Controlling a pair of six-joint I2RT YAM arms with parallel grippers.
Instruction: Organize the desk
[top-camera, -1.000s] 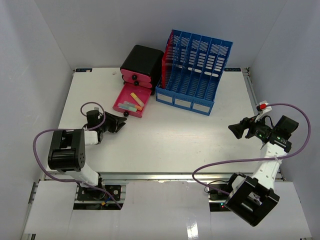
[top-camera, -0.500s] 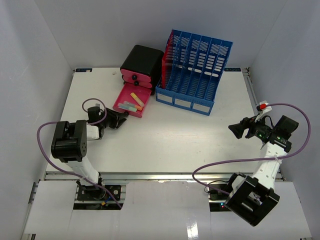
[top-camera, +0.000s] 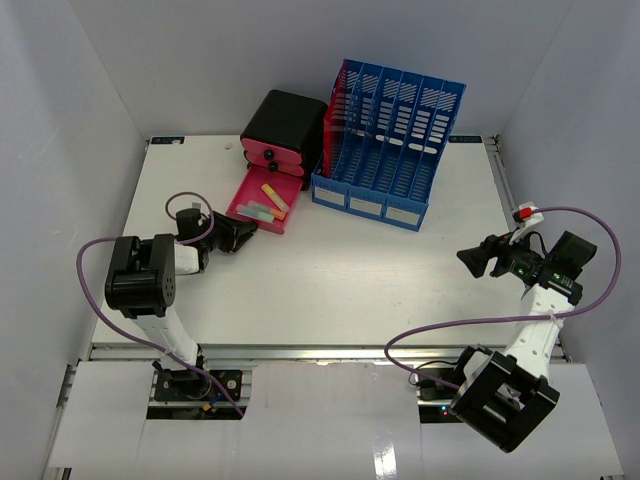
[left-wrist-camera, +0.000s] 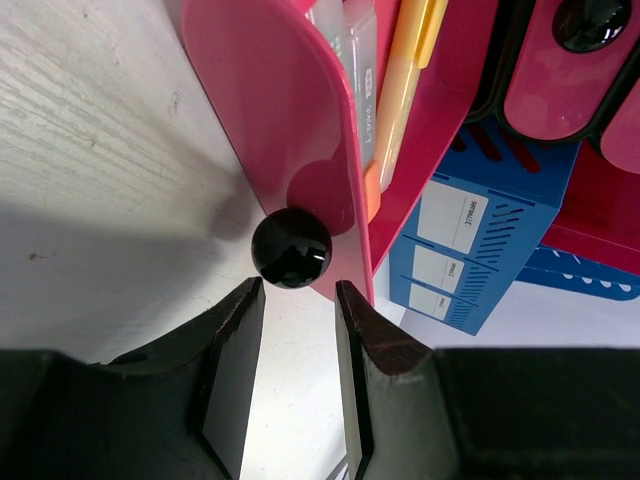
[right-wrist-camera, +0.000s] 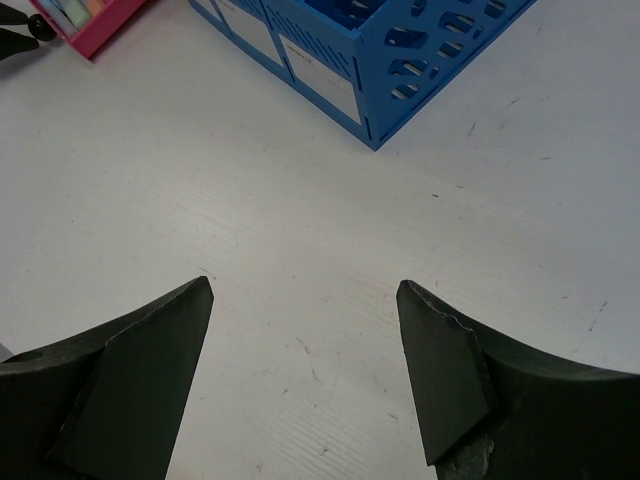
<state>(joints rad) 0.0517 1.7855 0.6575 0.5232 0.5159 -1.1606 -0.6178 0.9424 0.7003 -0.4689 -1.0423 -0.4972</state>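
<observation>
- Worktop (top-camera: 350, 280) spreads from the arm bases to the back wall. The right pincer (right-wrist-camera: 305, 290) hangs over its bare right side, jaws wide apart and empty.
- Left pincer (left-wrist-camera: 297, 293) sits low, jaws partly apart, with the black knob (left-wrist-camera: 290, 247) just ahead of its tips and not clamped.
- Closing from here could catch only the knob's round near face and slip off.
- Pushing could skew the slanted pink drawer (left-wrist-camera: 290, 120), jamming it or shoving the black drawer box (top-camera: 285, 125) against the blue file rack (top-camera: 395, 150).
- Since a second ago, the left arm has swung forward to the drawer front; the right arm has not moved.
</observation>
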